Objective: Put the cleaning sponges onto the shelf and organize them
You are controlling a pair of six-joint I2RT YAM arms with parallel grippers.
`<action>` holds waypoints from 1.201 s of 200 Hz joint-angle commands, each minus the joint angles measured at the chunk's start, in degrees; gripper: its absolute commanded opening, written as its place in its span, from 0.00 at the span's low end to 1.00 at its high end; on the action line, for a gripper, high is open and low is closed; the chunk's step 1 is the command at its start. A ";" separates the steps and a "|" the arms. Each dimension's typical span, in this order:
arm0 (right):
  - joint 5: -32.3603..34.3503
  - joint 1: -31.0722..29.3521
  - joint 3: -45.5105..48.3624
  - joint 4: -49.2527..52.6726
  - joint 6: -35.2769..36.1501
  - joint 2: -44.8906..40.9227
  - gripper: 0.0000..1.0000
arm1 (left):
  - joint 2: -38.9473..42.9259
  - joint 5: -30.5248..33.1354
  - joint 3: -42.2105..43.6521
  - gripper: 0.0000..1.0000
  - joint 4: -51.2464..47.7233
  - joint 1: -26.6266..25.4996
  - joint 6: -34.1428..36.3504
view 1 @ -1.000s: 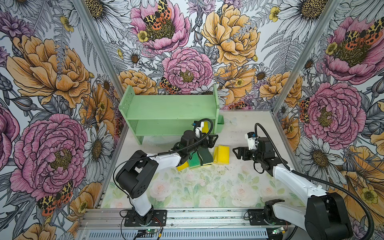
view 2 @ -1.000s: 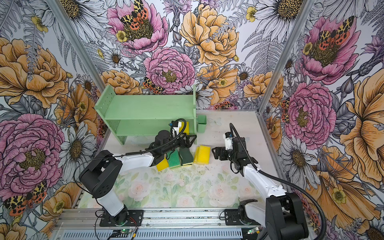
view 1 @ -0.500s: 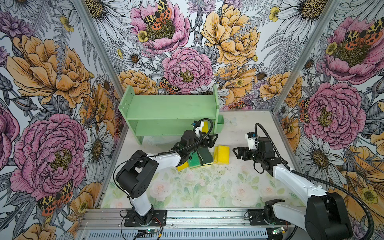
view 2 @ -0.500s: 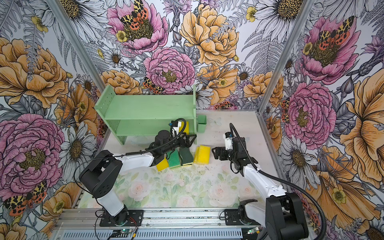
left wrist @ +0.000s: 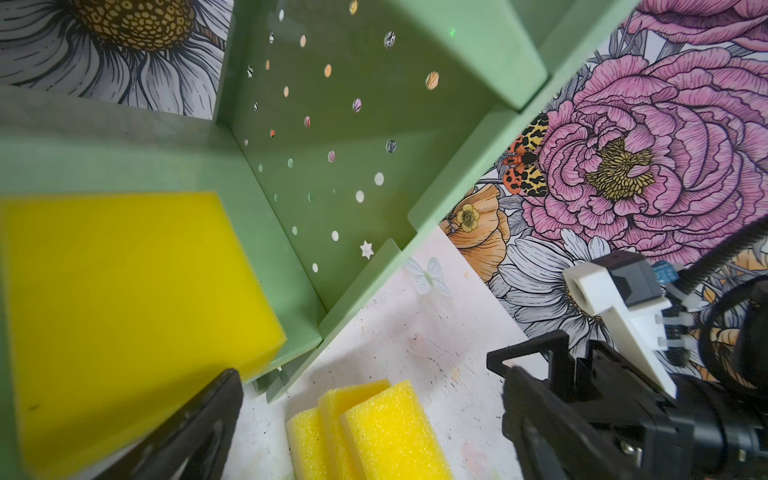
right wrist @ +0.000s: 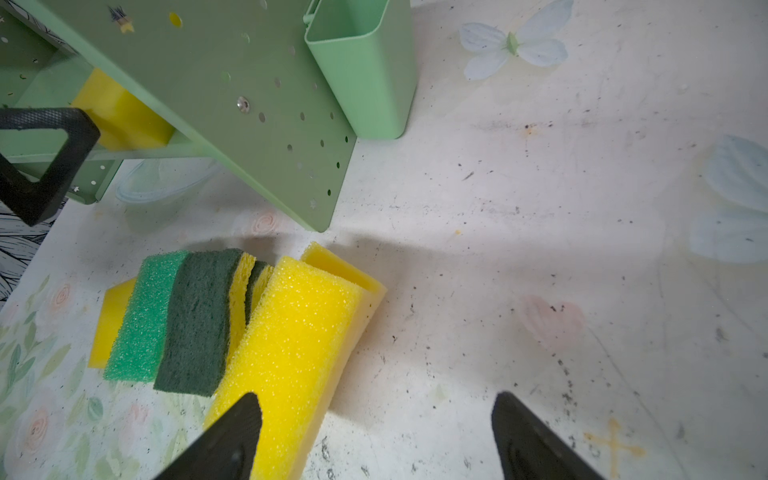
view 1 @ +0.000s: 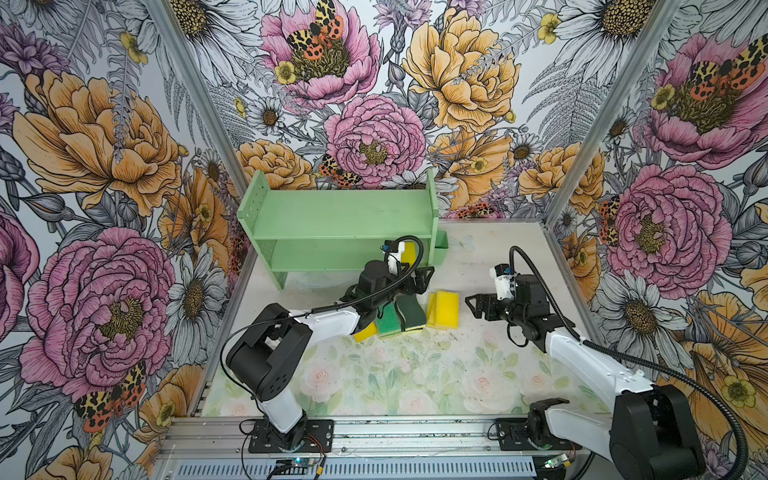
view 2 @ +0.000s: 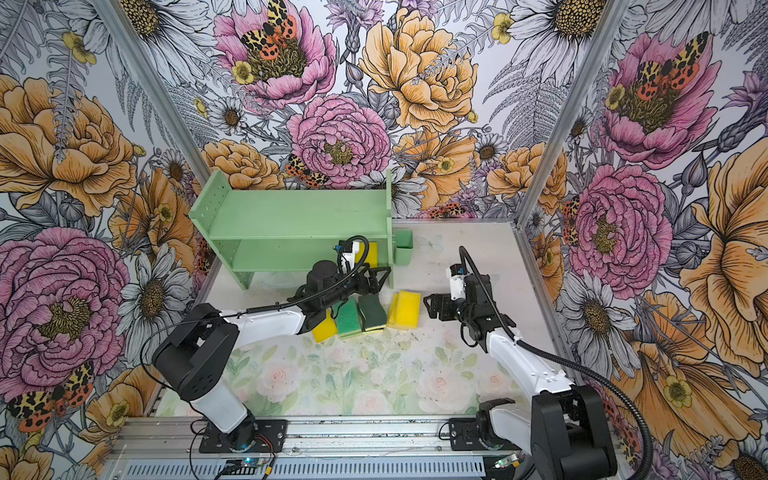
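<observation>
The left gripper point(view 2: 376, 277) sits at the right end of the shelf point(view 1: 340, 216), its jaws spread wide and grasping nothing. The one yellow sponge point(view 1: 409, 251) on the lower tier lies flat in the corner against the hole-dotted side panel, just past the jaws. In the left wrist view a single black finger point(left wrist: 199, 428) shows at that sponge's near corner; whether it touches the foam cannot be told. On the tabletop point(view 1: 415, 374) just in front of the shelf, partly under the left arm, the other sponges lean against one another in a short row — a plain yellow block point(view 1: 365, 332) at the left end, a bright-green-topped one point(view 1: 388, 322), a dark-green-topped one point(view 1: 411, 311), then a yellow cluster point(view 1: 444, 309) at the right end. The right gripper point(view 1: 471, 306) hovers just to the right of that yellow cluster, jaws released and empty. In the right wrist view the coarse yellow foam lies beside one of its fingers point(right wrist: 232, 440), and bare tabletop fills the gap. The small green cup point(view 1: 440, 249) hangs on the outer face of the shelf's right panel, apart from both sets of jaws. Against the pictures from a second ago nothing has shifted — both arms, the shelved sponge and the row keep the same places.
</observation>
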State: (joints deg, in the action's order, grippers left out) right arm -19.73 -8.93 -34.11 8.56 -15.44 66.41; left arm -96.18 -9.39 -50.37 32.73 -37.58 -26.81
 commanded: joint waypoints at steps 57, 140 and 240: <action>-0.26 0.30 -0.25 -0.54 0.51 0.55 0.89 | 4.21 5.56 2.75 0.99 -1.80 -0.32 2.07; -0.32 0.23 -0.33 -0.65 0.56 0.90 0.89 | 4.96 7.98 3.44 0.99 -3.10 0.84 1.74; -0.31 0.28 -0.26 -0.67 0.34 1.12 0.89 | 5.20 6.23 4.39 0.99 -2.02 0.23 -0.68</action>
State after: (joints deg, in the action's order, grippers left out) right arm -19.75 -8.93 -34.11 8.54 -15.44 67.26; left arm -92.25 -2.55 -47.37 29.85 -37.28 -26.59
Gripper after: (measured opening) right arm 0.889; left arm 0.990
